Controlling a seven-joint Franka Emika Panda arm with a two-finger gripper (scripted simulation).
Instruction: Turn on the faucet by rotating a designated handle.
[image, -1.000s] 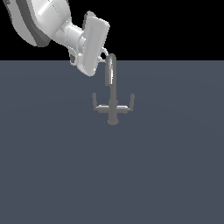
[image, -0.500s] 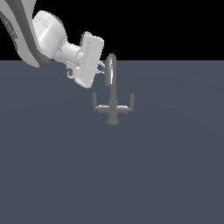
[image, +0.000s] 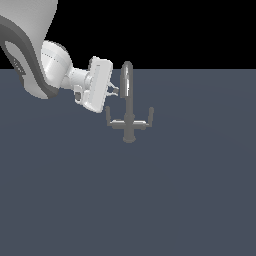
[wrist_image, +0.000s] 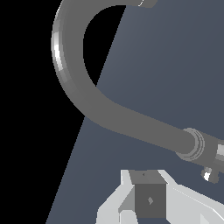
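Observation:
The grey faucet (image: 129, 117) stands on the dark floor, its arched spout (image: 127, 82) rising from a round base (image: 129, 138). A crossbar carries two short upright lever rods, one on the exterior view's left (image: 107, 113) and one on its right (image: 151, 114). My gripper (image: 116, 90) hangs beside the spout on the exterior view's left, above the left rod, with its fingers together and nothing between them. In the wrist view the spout (wrist_image: 109, 109) sweeps across close ahead of the gripper (wrist_image: 146, 177), apart from it.
A flat dark grey floor (image: 150, 200) spreads all around the faucet. The white arm (image: 35, 65) reaches in from the exterior view's upper left.
The hand has dropped lower and tilted flatter, so its fingers now point sideways at the spout. The faucet has not moved.

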